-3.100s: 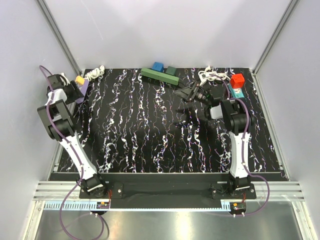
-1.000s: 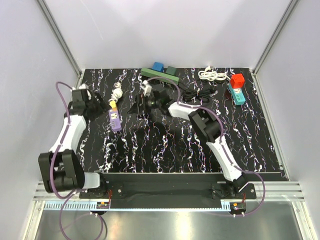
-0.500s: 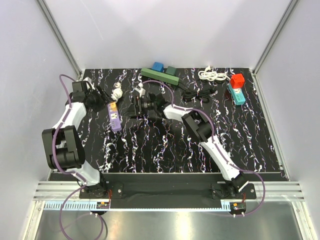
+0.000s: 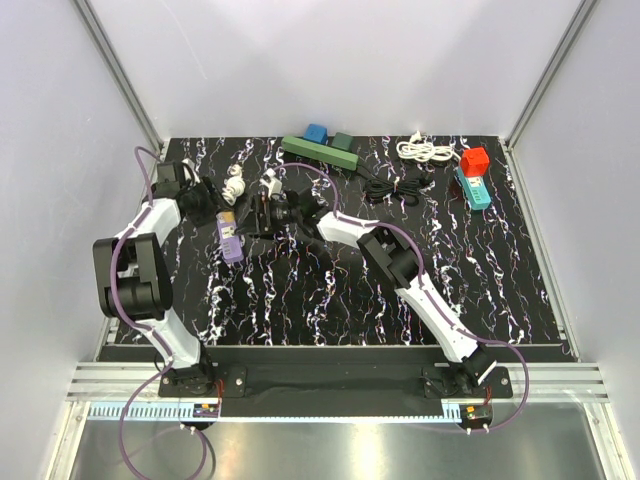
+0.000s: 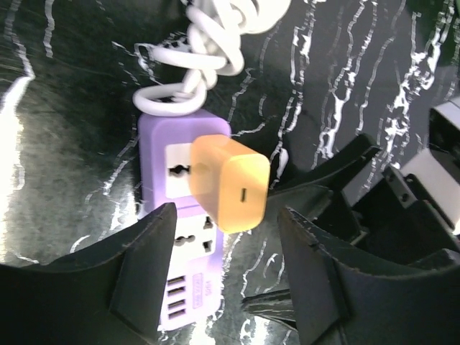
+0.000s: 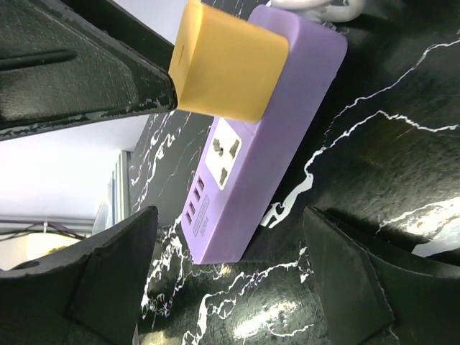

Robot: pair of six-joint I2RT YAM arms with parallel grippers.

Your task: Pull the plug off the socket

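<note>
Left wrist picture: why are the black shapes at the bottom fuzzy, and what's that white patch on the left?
Left wrist view: the left hand sits almost against the lens, so its fingers blur while the orange plug is sharp; the white patch is light glaring off the glossy table. Right wrist view: the right hand has equally soft fingers. Top view: evenly lit, crisp.

From above, the light is bright and even, and the white walls (image 4: pixel 330 60) glow softly. Shadows on the black table (image 4: pixel 330 300) are faint. The metal strip (image 4: pixel 350 445) at the near edge shines. In the left wrist view, white glare sits on the table at the picture's edge. The orange plug (image 5: pixel 230 183) looks sharp in both wrist views. The black fingers (image 5: pixel 136 273) look dark, with little detail.
</note>
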